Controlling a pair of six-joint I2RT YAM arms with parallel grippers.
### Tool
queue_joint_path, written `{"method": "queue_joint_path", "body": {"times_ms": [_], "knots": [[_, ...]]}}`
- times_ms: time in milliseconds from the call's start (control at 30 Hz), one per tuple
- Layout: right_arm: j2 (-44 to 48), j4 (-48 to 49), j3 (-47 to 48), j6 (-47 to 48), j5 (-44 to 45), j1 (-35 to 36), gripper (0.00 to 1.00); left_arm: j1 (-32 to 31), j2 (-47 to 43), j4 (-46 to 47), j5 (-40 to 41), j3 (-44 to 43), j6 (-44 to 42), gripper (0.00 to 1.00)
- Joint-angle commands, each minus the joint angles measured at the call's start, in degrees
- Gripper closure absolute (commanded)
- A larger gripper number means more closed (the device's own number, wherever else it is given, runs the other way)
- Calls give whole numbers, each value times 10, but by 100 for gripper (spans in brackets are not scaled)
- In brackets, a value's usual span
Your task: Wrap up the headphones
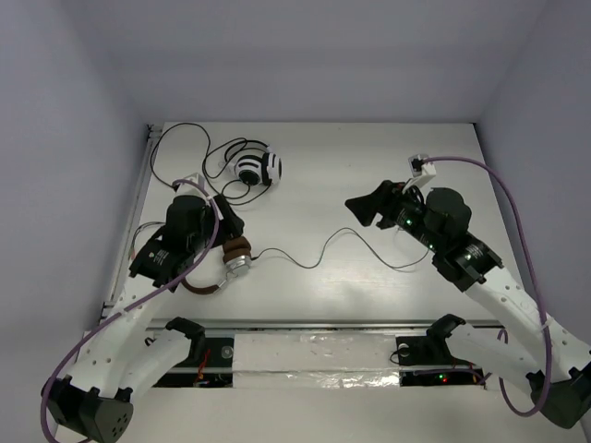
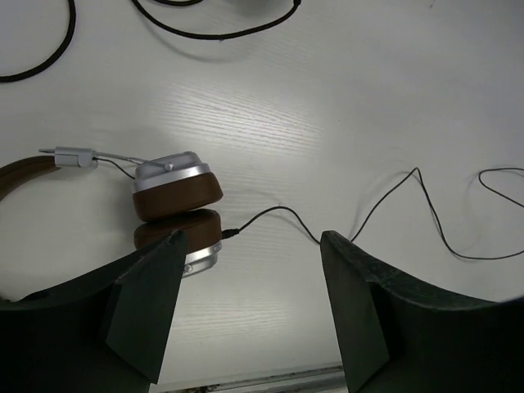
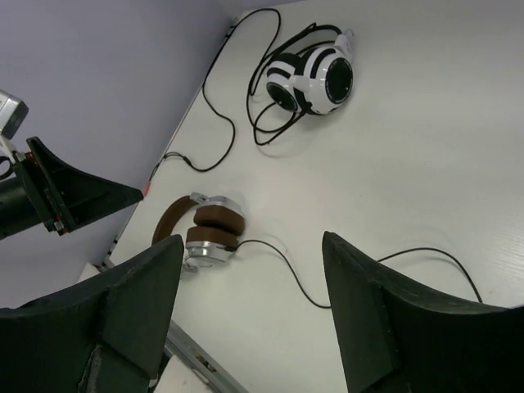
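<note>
The headphones (image 1: 236, 255) lie folded at the table's left, brown cushions pressed together between silver earcups, with the brown headband (image 1: 199, 287) curving toward the near edge. Their thin black cable (image 1: 314, 261) trails loosely to the right across the table. My left gripper (image 1: 233, 221) hovers open just behind the earcups. In the left wrist view the headphones (image 2: 177, 193) sit by the left finger and the cable (image 2: 282, 211) passes ahead of the left gripper (image 2: 251, 246). My right gripper (image 1: 365, 208) is open at the right, above the cable's far end. In its wrist view the right gripper (image 3: 250, 246) holds nothing, and the headphones (image 3: 213, 229) lie far off.
Black-and-white striped headphones (image 1: 257, 169) with a thick black cord (image 1: 185, 138) lie at the back left, also seen in the right wrist view as striped headphones (image 3: 315, 78). Purple camera leads (image 1: 503, 189) loop over both arms. A metal rail (image 1: 305, 325) edges the table's near side.
</note>
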State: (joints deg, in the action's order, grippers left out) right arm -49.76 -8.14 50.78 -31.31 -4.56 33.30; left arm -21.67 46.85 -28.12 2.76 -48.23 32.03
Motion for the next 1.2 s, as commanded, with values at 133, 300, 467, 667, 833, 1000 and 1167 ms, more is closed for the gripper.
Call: {"method": "queue_joint_path", "body": {"times_ms": [133,300,467,667,833,1000,1167], "knots": [[50,61,-37,-5,-54,-1,52,1,15,-115,73,-27,16,38],[64,39,-40,-13,-26,-1,100,1,30,-179,88,-20,39,63],[86,45,-58,-16,-27,-1,100,8,79,-215,116,-27,37,98],[92,44,-65,-17,-26,-1,89,92,139,-191,99,-8,11,82],[100,45,-67,-17,-33,-1,72,221,169,-152,103,-12,-8,38],[118,40,-68,-16,-26,-1,67,294,238,-139,75,-1,-30,35],[133,36,-71,-16,-16,-1,67,305,348,-164,84,-18,-29,36]]}}
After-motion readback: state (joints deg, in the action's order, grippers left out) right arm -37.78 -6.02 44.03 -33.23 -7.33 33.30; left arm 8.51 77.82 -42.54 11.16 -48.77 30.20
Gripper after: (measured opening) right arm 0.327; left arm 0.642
